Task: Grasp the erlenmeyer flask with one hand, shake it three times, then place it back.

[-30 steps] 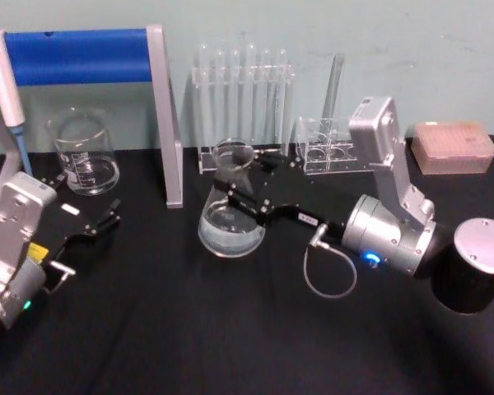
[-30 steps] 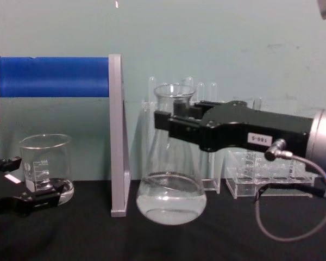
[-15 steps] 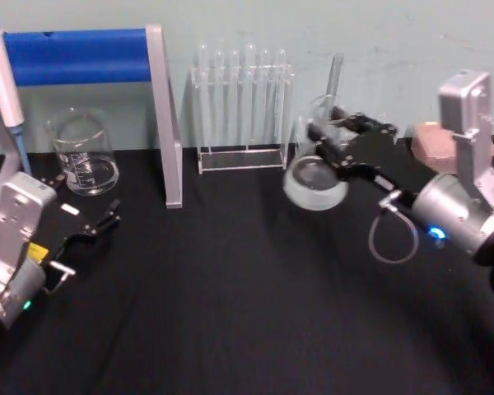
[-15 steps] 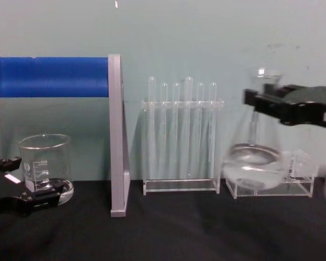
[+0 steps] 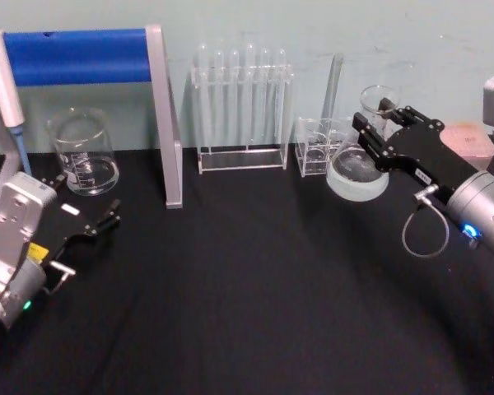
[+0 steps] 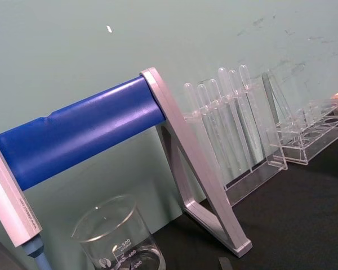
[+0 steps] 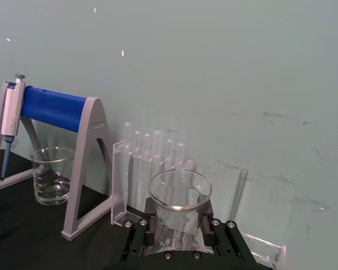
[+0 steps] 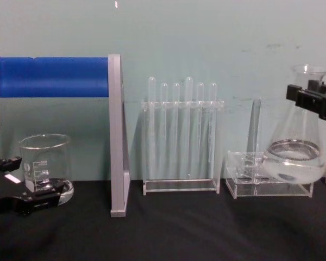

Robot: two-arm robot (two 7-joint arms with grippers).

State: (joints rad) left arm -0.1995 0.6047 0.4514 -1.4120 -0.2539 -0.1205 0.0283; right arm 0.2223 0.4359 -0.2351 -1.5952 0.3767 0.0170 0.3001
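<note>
The erlenmeyer flask (image 5: pixel 358 171) is a clear cone with some clear liquid in its base. It hangs upright at the right, in front of a small clear rack (image 5: pixel 317 152). My right gripper (image 5: pixel 378 123) is shut on its neck just below the flared rim. From the chest view the flask (image 8: pixel 293 160) is near the right edge, with the right gripper (image 8: pixel 311 99) clamped on the neck. In the right wrist view the flask's rim (image 7: pixel 179 194) stands between the black jaws of the right gripper (image 7: pixel 180 232). My left gripper (image 5: pixel 89 224) rests open at the left, near the beaker.
A glass beaker (image 5: pixel 84 155) stands at the back left under a blue-barred grey stand (image 5: pixel 165 123) that holds a pipette (image 5: pixel 6 90). A rack of test tubes (image 5: pixel 242 107) is at the back centre. A pink tip box (image 5: pixel 468 136) lies behind the right arm.
The right gripper has swung the flask from the table's centre over to the right, past the test tube rack. The left arm has stayed still.
</note>
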